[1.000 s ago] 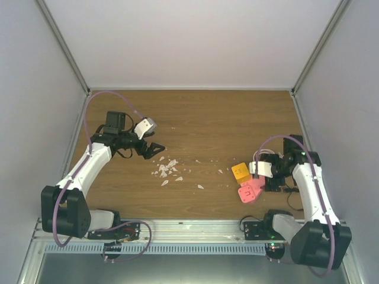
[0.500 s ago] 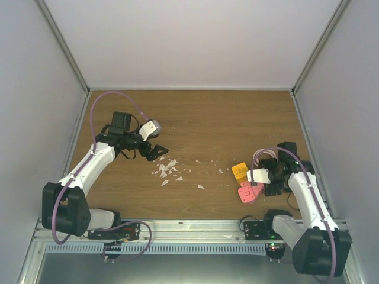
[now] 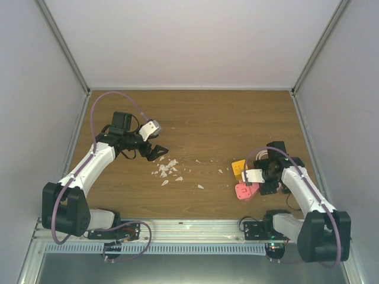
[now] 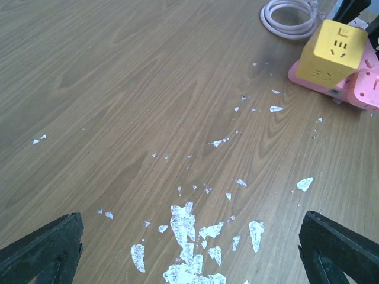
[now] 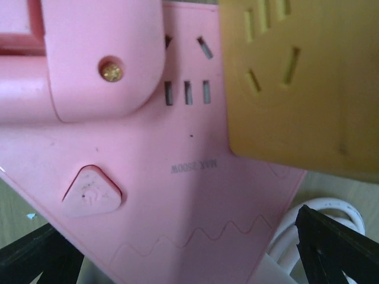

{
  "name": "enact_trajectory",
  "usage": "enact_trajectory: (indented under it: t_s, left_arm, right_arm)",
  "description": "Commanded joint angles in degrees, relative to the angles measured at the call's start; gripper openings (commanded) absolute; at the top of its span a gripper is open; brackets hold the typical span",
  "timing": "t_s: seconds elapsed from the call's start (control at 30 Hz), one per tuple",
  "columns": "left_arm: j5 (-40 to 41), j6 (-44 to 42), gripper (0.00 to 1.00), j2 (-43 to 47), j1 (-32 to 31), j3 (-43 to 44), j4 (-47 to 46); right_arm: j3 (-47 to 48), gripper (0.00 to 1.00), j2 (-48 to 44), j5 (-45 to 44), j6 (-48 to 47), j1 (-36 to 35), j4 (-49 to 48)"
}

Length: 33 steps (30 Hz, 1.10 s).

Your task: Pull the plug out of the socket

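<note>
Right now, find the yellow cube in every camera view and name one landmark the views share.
Top external: yellow cube right of centre, slightly below mid-height.
Left wrist: yellow cube in the upper right corner.
Right wrist: yellow cube fills the upper right, close up.
Shared landmark: the pink socket, right against it in every view.
</note>
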<state>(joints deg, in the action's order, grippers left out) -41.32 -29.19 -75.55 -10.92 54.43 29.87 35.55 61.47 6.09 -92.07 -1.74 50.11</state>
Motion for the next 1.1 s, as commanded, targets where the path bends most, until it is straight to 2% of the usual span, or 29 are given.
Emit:
enact_trajectory:
  t_s: [0.0,0.13,0.37,0.53,0.7,0.9,1.07]
  left_arm:
    - [-1.42,-0.95,0.99,0.40,-0.58,1.01,-0.79]
    - [-1.97,-0.73,0.99,0.84,-0.54,0.77,-0.94]
    - [-2.51,-0.32,0.99,0.67,-0.56,0.41,-1.25]
    - [-2.36,-0.10,0.99,0.58,-0.53,0.31,-1.61]
    - [-2.54,0.00,0.99,0.32,-0.59,0.32,-1.77]
    - [-2.95,-0.01,0.99,-0.12,-0.59,0.08,-2.26]
    - [-3.63,-0.17,0.99,0.05,-0.53,-0.43,-2.61]
  right_arm:
    - [0.75,0.94,2.80,-0.49,1.76,-1.06,-4.81]
    - [1.51,0.91,5.47,-0.22,1.45,-1.16,-7.28]
    - [4.55,0.93,8.23,3.02,3.04,-1.62,-9.24]
    - [7.51,0.99,5.41,8.24,4.56,-1.71,-3.84]
    - [10.29,1.00,0.11,12.94,6.68,-1.70,2.81]
    - [16.60,0.99,-2.32,15.41,14.42,-1.18,9.08]
    - [19.38,0.93,-2.63,16.06,14.74,6.80,14.74]
